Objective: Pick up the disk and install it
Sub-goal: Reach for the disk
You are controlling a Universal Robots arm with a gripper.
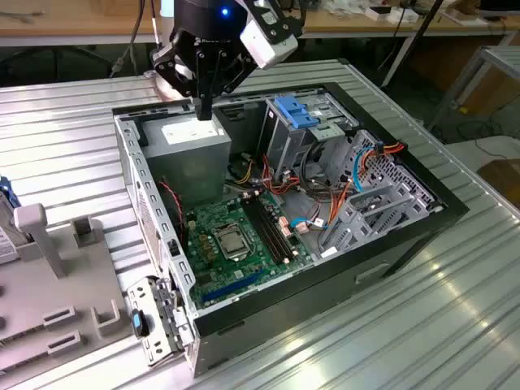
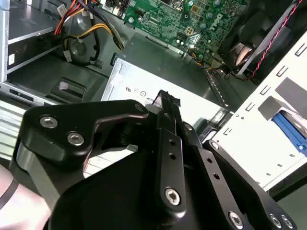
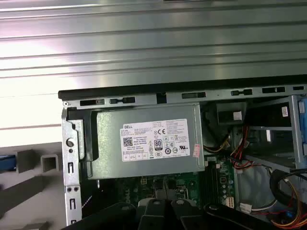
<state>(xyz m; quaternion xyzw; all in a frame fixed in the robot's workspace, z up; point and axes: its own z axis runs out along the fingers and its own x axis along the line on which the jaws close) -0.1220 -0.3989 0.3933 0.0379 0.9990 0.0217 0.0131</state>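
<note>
Your gripper (image 1: 203,110) is hanging over the back corner of the open computer case (image 1: 325,284), just above the grey power supply box (image 1: 195,138). Its jaws are sitting pressed together, gripping nothing. The case is lying on its side on a ribbed metal table (image 1: 65,122) that is catching bright glare. What looks like the disk (image 1: 4,240) is sitting well apart from the gripper, at the exterior view's left edge. It is mostly cut off there, beside a grey plastic fixture (image 1: 57,309). Behind the table, a wooden workbench (image 1: 73,20) is running across the room, with cables dangling in front of it
</note>
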